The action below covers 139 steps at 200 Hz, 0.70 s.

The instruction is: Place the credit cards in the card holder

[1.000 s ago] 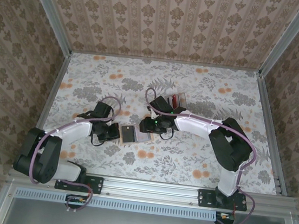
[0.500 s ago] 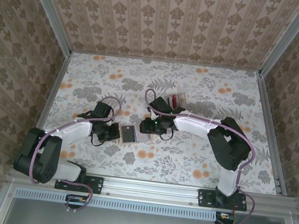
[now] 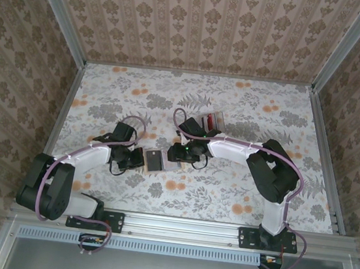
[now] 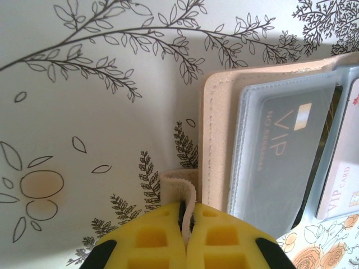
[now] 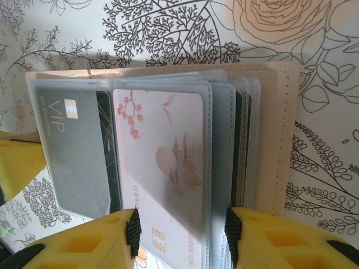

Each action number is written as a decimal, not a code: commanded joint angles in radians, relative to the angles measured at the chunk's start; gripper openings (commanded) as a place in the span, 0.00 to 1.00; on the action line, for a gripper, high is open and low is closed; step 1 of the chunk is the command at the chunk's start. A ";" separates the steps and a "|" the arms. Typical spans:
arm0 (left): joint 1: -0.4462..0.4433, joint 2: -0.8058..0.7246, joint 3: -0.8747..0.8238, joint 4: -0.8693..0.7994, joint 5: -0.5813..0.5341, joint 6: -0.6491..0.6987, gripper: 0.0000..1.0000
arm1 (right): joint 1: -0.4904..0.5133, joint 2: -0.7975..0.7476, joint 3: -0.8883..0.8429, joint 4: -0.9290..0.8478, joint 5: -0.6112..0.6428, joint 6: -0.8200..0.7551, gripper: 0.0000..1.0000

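Note:
The tan card holder (image 3: 155, 161) lies open on the floral table, its clear sleeves up. My left gripper (image 3: 136, 159) is at its left edge, shut on the holder's tan strap tab (image 4: 180, 189); the left gripper (image 4: 185, 212) pinches that tab between its yellow fingers. A dark VIP card (image 4: 280, 151) sits in the first sleeve. My right gripper (image 3: 179, 152) is over the holder's right side. In the right wrist view the right gripper (image 5: 182, 230) stands open, its pads (image 5: 132, 232) straddling a white blossom-print card (image 5: 162, 162) that lies on the sleeves. More credit cards (image 3: 212, 121) lie fanned behind.
The holder's tan cover (image 5: 275, 140) shows to the right of the stacked sleeves. Metal rails (image 3: 322, 152) and patterned walls bound the table on three sides. Bare floral tabletop (image 3: 261, 112) lies at the back right.
My right gripper has edged slightly left over the open holder. The left gripper and the strap tab it holds have not moved.

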 commanded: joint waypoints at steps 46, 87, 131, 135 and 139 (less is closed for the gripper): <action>0.004 0.025 -0.011 -0.010 0.007 -0.005 0.00 | 0.048 -0.007 0.076 -0.006 -0.042 0.016 0.47; 0.004 0.024 -0.014 -0.006 0.007 -0.006 0.00 | 0.070 0.002 0.133 -0.024 -0.053 0.011 0.47; 0.003 0.025 -0.019 -0.004 0.007 -0.007 0.00 | 0.078 0.039 0.138 0.017 -0.102 0.039 0.48; 0.004 0.026 -0.019 -0.003 0.007 -0.007 0.00 | 0.080 0.045 0.140 0.020 -0.107 0.042 0.47; 0.002 0.026 -0.019 -0.001 0.005 -0.007 0.00 | 0.083 0.050 0.142 0.026 -0.112 0.045 0.48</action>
